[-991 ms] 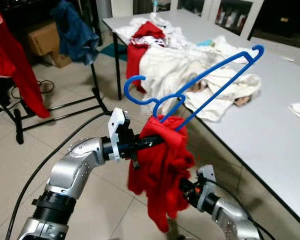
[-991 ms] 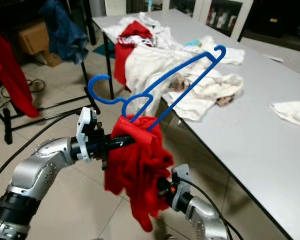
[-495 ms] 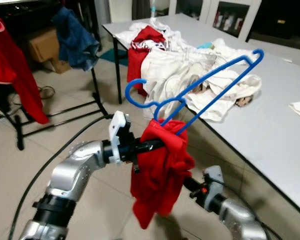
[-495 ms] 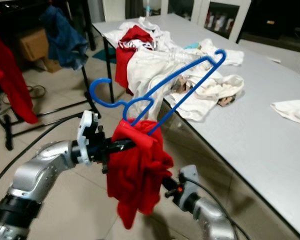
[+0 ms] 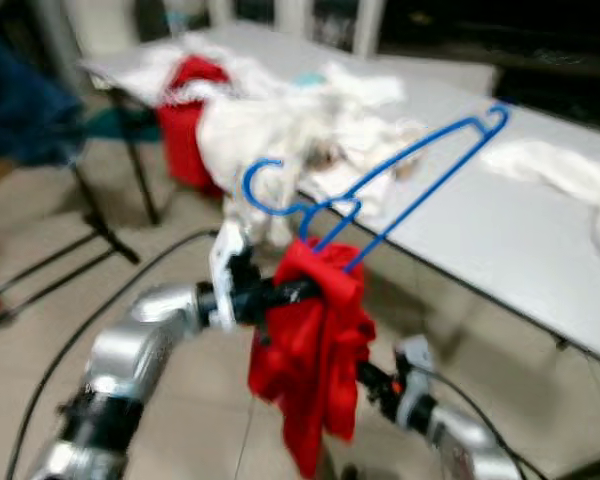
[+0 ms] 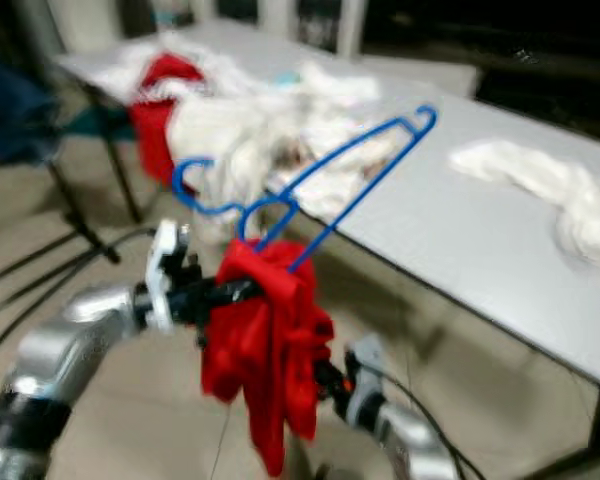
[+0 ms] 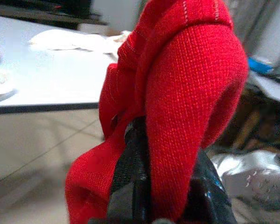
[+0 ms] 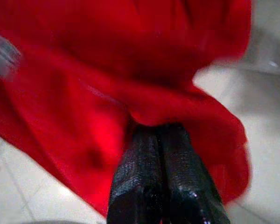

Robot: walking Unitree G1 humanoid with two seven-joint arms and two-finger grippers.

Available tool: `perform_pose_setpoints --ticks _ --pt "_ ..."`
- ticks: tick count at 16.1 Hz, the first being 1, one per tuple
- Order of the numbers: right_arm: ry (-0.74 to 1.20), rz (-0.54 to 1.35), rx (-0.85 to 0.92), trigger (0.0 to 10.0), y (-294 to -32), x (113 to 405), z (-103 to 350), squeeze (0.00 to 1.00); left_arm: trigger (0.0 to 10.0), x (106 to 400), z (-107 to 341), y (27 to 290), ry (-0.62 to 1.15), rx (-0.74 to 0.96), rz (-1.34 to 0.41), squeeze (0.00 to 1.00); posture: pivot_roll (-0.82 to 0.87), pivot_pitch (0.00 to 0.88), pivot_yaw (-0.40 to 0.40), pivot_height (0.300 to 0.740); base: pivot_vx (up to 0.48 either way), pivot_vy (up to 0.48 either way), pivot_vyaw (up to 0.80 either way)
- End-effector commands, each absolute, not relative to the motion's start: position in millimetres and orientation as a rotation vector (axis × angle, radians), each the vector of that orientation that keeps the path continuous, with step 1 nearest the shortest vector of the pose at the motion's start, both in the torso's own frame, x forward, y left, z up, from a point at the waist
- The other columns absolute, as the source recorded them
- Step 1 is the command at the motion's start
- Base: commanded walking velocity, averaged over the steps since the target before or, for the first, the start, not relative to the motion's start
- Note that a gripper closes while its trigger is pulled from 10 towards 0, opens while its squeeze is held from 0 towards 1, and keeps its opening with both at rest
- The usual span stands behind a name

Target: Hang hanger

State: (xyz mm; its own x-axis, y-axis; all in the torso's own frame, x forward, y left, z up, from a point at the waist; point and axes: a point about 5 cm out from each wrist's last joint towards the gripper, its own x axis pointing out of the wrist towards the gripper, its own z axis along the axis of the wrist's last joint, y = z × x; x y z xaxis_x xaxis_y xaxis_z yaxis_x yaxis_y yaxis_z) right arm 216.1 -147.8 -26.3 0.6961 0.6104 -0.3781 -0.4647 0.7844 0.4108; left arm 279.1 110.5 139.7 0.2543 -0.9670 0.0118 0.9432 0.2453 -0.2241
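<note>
A tiled floor (image 5: pixel 40 300) fills the lower left of the head views, blurred, and a grey tabletop (image 5: pixel 500 240) runs from the upper centre down to the right edge, carrying a heap of white laundry (image 5: pixel 310 130) with a red cloth (image 5: pixel 185 110) draped over its near corner at upper left; another white cloth (image 6: pixel 540 185) lies further right on the same tabletop. A dark blue garment (image 5: pixel 20 115) hangs at the far left edge, above the thin black legs of a stand (image 5: pixel 100 225). In the middle of the frame the left hand (image 5: pixel 280 293) reaches in from the lower left on its silver arm, its black fingers buried in a red garment (image 5: pixel 315 350) that hangs down in a thick bunch toward the bottom of the frame. A blue hanger (image 5: pixel 380 190) rises out of the top of that garment, tilted, its hook curling at centre left and its long end pointing to the upper right over the tabletop edge. In the left wrist view the red knit folds over the fingers (image 7: pixel 130 186), which are clamped on the cloth. The right hand (image 8: pixel 165 135) comes up from the bottom right and meets the lower part of the garment; its wrist view shows the two fingers pressed together with red fabric bunched at their tips, though whether cloth is pinched between them I cannot tell
</note>
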Motion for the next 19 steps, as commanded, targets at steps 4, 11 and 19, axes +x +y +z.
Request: perform_pose_setpoints --ticks 4,11,19 --pt "0.537 0.514 0.219 10.0 -158 223 -29 0.00 10.0 281 144 117 0.120 -0.169 -1.308 0.00 -0.08 0.000 0.026 0.740 0.000 0.000 0.00" --pt "0.500 0.460 0.289 10.0 -186 225 -19 1.00 10.0 283 140 118 0.141 -0.151 -1.319 0.00 -0.10 0.000 0.044 0.740 0.000 0.000 0.00" --pt "0.656 0.599 0.316 10.0 -187 186 -34 0.00 10.0 288 134 113 0.156 -0.139 -1.342 0.00 -0.13 0.000 0.056 0.740 0.000 0.000 0.00"
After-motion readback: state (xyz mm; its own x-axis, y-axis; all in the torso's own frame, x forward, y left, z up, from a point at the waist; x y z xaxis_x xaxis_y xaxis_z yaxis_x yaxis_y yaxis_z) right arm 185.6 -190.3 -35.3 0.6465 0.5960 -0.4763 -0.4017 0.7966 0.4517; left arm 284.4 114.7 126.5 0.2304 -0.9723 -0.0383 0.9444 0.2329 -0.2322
